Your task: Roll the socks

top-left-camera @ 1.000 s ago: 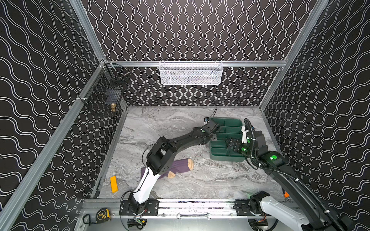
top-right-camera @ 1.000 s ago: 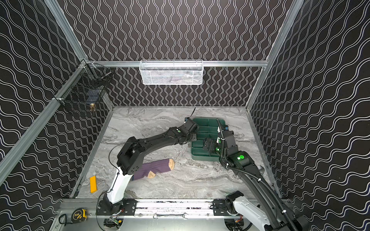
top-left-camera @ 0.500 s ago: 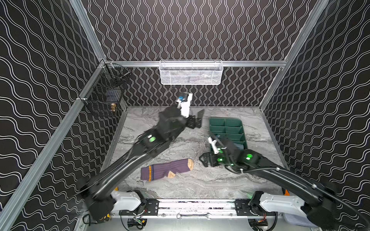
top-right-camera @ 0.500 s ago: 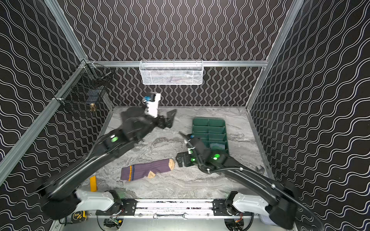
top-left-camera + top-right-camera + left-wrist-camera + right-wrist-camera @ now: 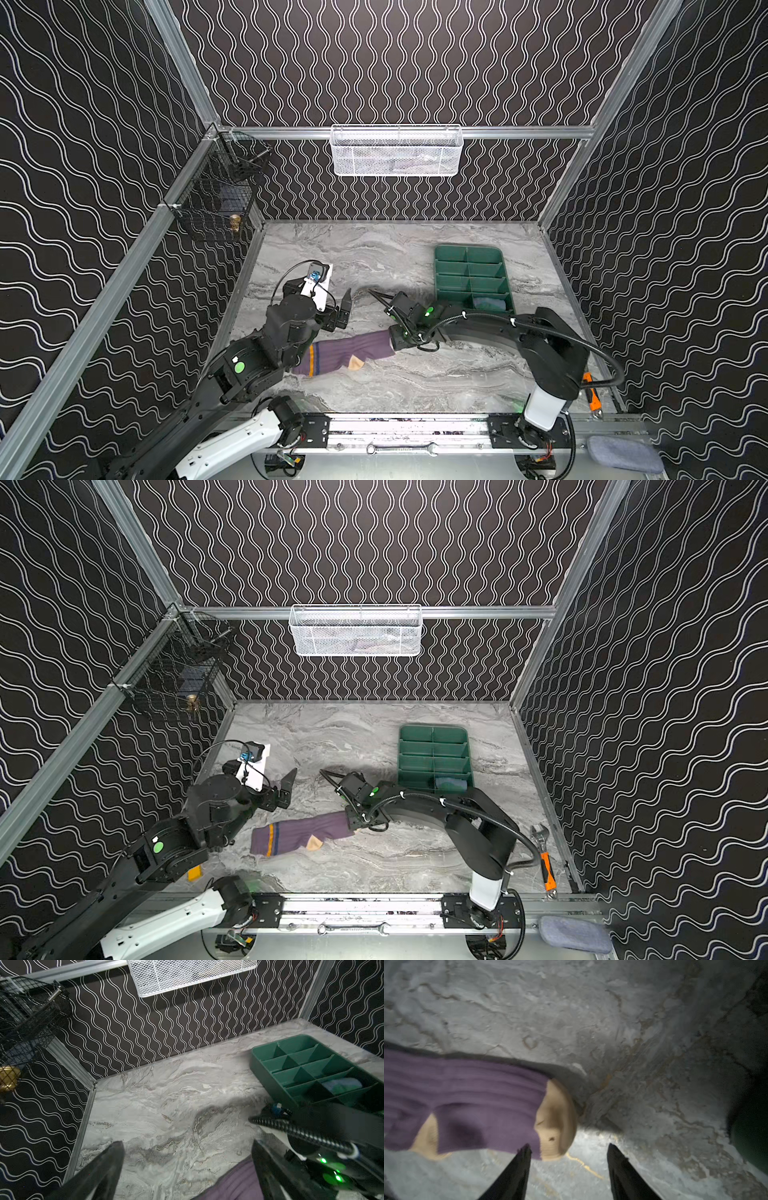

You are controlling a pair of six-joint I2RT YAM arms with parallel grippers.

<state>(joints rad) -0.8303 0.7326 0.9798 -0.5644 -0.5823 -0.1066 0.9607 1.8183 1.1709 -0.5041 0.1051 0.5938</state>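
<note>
The purple sock (image 5: 345,357) lay flat near the front of the marble table (image 5: 415,386), and the blue sock (image 5: 490,302) sat in the second-nearest right-hand compartment of the green tray (image 5: 467,253). The right pincer (image 5: 569,1147) hung just over the purple sock's tan toe, jaws partly apart with nothing between them. The left pincer (image 5: 187,1144) hovered above the table near the cuff end, spread wide and empty.

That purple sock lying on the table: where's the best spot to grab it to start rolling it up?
Probably the tan toe of the purple sock, pinched from straight above. The sock lies flat and stretched out, so only a thin end edge can be lifted, and the right gripper hangs open right beside that toe.
</note>
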